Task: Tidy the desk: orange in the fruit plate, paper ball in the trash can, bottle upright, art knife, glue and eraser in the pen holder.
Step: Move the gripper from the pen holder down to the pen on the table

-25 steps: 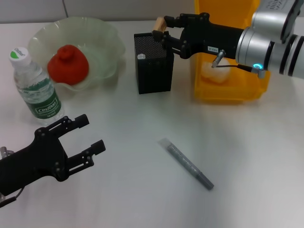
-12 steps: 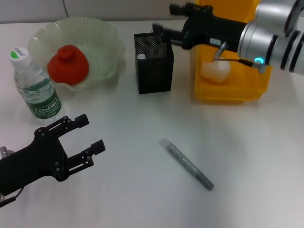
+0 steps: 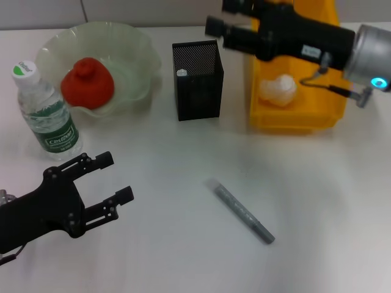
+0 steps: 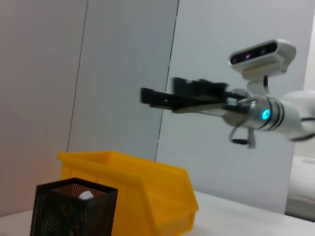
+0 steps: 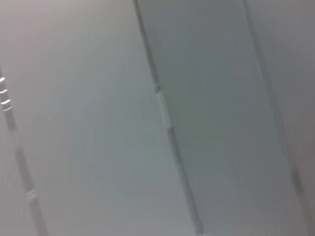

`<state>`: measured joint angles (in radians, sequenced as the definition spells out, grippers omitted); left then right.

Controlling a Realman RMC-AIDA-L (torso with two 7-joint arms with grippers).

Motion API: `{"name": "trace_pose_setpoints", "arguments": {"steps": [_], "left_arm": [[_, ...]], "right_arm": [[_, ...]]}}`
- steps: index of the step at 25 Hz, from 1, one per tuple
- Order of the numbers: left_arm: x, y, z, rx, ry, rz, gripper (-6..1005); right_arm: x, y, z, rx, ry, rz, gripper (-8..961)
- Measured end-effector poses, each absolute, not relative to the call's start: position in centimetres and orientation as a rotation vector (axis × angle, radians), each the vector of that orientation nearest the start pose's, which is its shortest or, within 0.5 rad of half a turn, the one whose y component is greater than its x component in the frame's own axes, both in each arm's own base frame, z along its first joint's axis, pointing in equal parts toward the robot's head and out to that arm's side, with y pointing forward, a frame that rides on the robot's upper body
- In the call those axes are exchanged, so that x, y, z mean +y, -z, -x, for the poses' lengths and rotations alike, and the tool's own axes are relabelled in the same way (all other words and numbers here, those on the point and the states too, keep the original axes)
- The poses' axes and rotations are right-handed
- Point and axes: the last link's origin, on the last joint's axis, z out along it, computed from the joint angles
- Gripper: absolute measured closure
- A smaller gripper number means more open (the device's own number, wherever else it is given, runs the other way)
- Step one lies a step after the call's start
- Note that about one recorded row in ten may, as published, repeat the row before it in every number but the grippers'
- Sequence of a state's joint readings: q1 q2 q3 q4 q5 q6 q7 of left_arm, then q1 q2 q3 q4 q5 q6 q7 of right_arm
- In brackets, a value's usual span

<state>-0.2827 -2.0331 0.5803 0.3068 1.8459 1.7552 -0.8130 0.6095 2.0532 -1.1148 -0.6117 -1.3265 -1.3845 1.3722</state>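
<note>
On white counter (image 3: 342,201), art knife (image 3: 239,210) left to fetch; right claw (image 3: 217,27) empty, spread, raised by pen holder (image 3: 197,79); left claw (image 3: 110,178) spread, idle.

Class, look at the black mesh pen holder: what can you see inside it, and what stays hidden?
Inside the pen holder, only a small white rounded tip shows by the rim. What it belongs to, and anything deeper, is hidden by the mesh walls.

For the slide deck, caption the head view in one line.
Right gripper raised above pen holder; orange in fruit plate, paper ball in trash can, bottle upright.
</note>
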Motion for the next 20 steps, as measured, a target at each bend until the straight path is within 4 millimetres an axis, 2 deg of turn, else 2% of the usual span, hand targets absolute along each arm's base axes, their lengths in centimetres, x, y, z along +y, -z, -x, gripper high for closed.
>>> {"name": "trace_pose_setpoints", "arguments": {"steps": [3, 7, 8, 9, 10, 11, 12, 13, 16, 17, 18, 19, 20], "left_arm": [[22.2, 0.9, 32.1, -0.458, 1.013, 2.508, 241], [22.1, 0.7, 32.4, -0.455, 0.997, 2.519, 241], [22.0, 0.7, 32.4, -0.459, 0.996, 2.526, 241], [22.0, 0.7, 32.4, -0.459, 0.996, 2.526, 241], [22.0, 0.7, 32.4, -0.459, 0.996, 2.526, 241], [21.9, 0.7, 32.4, -0.458, 0.990, 2.540, 241], [21.9, 0.7, 32.4, -0.457, 0.989, 2.542, 241], [21.9, 0.7, 32.4, -0.457, 0.989, 2.542, 241], [22.0, 0.8, 32.4, -0.456, 0.987, 2.544, 241], [22.0, 0.8, 32.4, -0.456, 0.987, 2.544, 241], [22.0, 0.8, 32.4, -0.454, 0.986, 2.549, 241], [22.0, 0.8, 32.4, -0.454, 0.986, 2.549, 241], [22.0, 0.8, 32.4, -0.454, 0.985, 2.551, 241]], "right_arm": [[36.5, 0.2, -17.4, 0.550, -1.050, 2.736, 244], [36.0, 0.6, -17.4, 0.584, -0.782, 2.915, 245], [36.2, 0.9, -17.4, 0.606, -0.579, 2.988, 245], [36.2, 0.9, -17.4, 0.606, -0.579, 2.988, 245], [36.2, 1.1, -17.3, 0.616, -0.500, 3.017, 245], [36.4, 1.3, -16.8, 0.630, -0.342, 3.066, 245], [36.4, 1.3, -16.8, 0.630, -0.342, 3.066, 245], [36.6, 1.5, -16.3, 0.651, -0.206, 3.094, 245], [36.9, 2.2, -15.4, 0.663, 0.040, 3.116, 246], [36.9, 2.2, -15.4, 0.663, 0.040, 3.116, 246], [37.0, 2.8, -15.0, 0.649, 0.185, 3.112, 246], [37.0, 2.8, -15.0, 0.649, 0.185, 3.112, 246], [37.0, 3.2, -14.6, 0.632, 0.271, 3.108, 246]]}}
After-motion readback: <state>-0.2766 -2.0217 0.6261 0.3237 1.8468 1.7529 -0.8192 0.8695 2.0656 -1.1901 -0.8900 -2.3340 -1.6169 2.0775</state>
